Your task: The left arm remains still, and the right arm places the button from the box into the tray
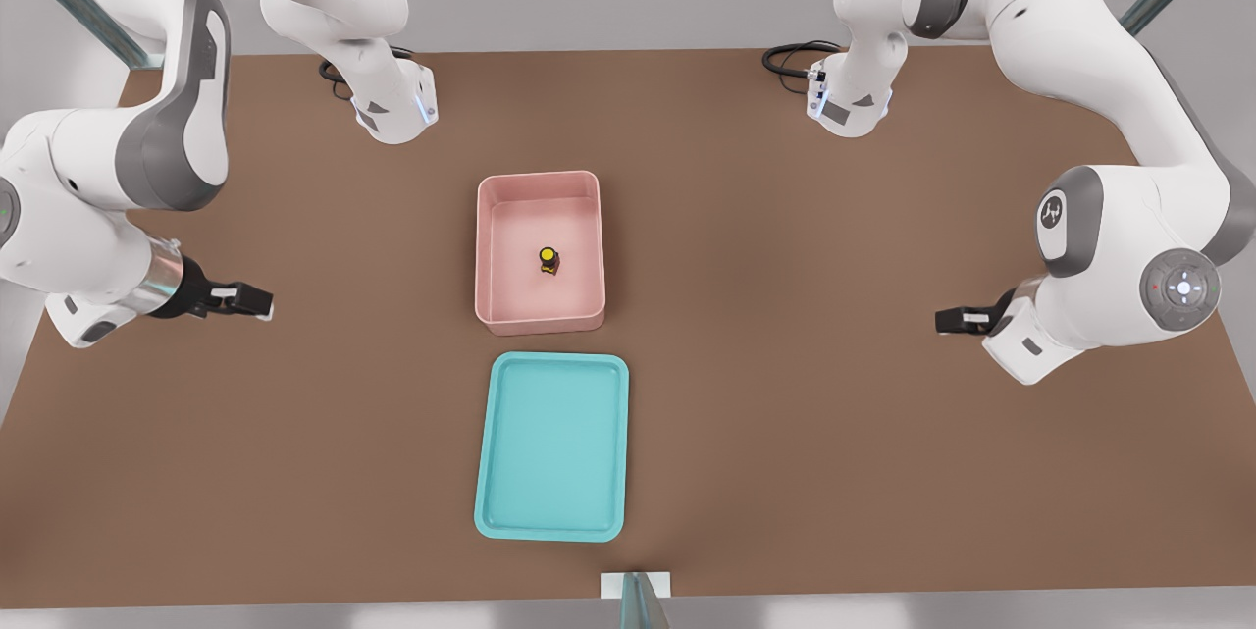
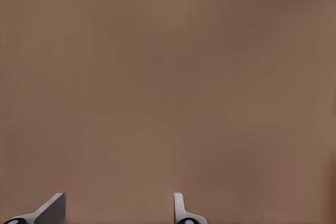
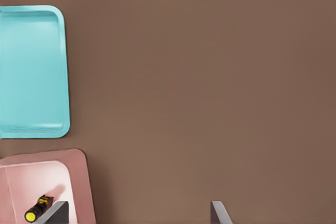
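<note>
nearest the front view's camera lies the tray (image 1: 550, 447), turquoise, low-rimmed, nothing in it. just beyond it, apart by a strip of bare table (image 1: 785, 472), stands the box (image 1: 539, 251) — pink, upright walls — with the button (image 1: 549, 260) near the middle of its floor, yellow cap up, clear of every wall. off at the front view's right the gripper (image 1: 940, 320) hangs low over the table, well apart from both, arm bent, wrist pointing in toward the box. its fingers (image 3: 219, 212) are spread wide, holding nothing — open brown table lies between it and the box.
</note>
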`<state>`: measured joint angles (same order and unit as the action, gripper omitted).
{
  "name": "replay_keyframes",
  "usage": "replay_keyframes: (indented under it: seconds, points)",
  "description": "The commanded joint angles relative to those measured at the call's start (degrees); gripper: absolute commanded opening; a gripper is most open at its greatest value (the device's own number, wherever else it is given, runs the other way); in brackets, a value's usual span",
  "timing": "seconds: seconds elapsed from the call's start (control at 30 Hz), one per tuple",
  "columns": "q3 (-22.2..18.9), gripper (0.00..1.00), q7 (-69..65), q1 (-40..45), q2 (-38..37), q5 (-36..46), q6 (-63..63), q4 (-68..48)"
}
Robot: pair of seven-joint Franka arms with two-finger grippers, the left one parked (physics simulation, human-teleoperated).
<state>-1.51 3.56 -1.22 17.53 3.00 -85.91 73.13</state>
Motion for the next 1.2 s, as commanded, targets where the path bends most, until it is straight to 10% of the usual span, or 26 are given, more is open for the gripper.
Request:
replay_keyframes:
  seconds: [0.0, 0.1, 0.17, 0.27, 0.43, 0.53, 1.17]
  points:
    - [0.02, 1.00, 0.84, -0.01, -0.04, 0.16, -1.37, 0.00]
    - [9.86, 1.00, 0.50, -6.85, 0.57, -0.62, -1.45, 0.00]
    - [10.21, 1.00, -1.19, -12.58, 1.54, -0.36, -2.60, 0.17]
    - [10.65, 1.00, 30.09, -21.72, 4.35, 10.88, -2.77, 1.31]
    - [13.20, 1.00, 46.63, -35.96, 1.80, 3.94, -21.66, 19.50]
    - [7.23, 1.00, 35.99, -35.96, -2.07, 3.06, -33.71, 37.70]
    - [2.30, 1.00, 34.67, -40.70, 2.51, 2.89, -59.82, 52.73]
